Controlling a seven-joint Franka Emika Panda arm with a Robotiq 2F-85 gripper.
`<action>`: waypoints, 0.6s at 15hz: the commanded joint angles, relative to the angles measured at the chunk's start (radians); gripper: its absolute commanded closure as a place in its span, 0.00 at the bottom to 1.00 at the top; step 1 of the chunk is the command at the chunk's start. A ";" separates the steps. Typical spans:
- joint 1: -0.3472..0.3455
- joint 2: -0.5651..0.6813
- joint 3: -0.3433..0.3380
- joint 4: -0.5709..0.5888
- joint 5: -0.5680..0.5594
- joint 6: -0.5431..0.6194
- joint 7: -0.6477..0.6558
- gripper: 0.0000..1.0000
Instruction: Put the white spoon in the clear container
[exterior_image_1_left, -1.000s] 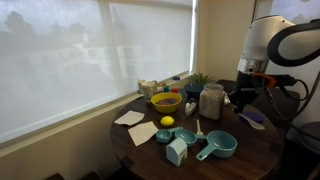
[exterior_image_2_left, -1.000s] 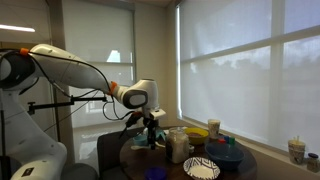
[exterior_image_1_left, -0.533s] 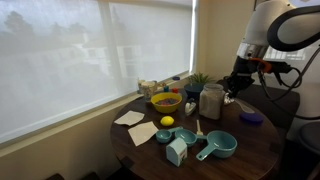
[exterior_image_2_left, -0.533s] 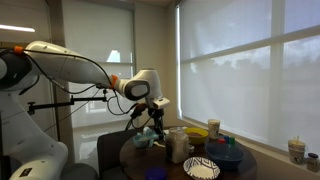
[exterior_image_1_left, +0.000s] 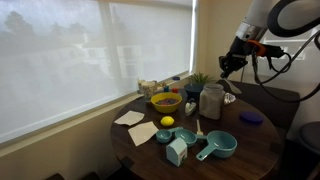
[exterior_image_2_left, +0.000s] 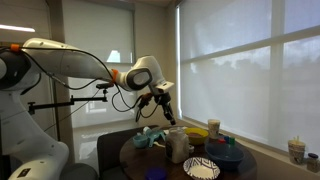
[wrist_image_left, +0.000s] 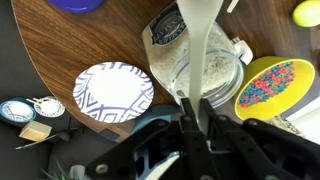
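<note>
My gripper (wrist_image_left: 194, 102) is shut on the handle of the white spoon (wrist_image_left: 200, 30). The spoon slants out from the jaws, right above the wide mouth of the clear container (wrist_image_left: 228, 70). In both exterior views the gripper (exterior_image_1_left: 226, 66) (exterior_image_2_left: 162, 96) is raised above the table and the spoon (exterior_image_2_left: 168, 112) slants out sideways, past the jar (exterior_image_1_left: 211, 102) (exterior_image_2_left: 178, 146). The spoon's tip is out to the side, beyond the jar's rim.
A yellow bowl (exterior_image_1_left: 166, 101) (wrist_image_left: 275, 85) stands beside the jar. Teal measuring cups (exterior_image_1_left: 216, 147) and a lemon (exterior_image_1_left: 167, 122) lie at the table's front. A patterned plate (wrist_image_left: 113, 93) is on the jar's other side, and a purple item (exterior_image_1_left: 252, 117) lies near the table's edge.
The arm has risen and swung from low over the table to above the clear container, carrying the white spoon. The objects on the table have not moved.
</note>
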 joint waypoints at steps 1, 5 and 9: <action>0.003 0.003 -0.003 0.003 -0.001 0.003 0.001 0.88; 0.004 0.009 -0.003 0.003 -0.001 0.009 0.001 0.97; -0.005 0.010 -0.006 0.030 -0.003 0.036 0.011 0.97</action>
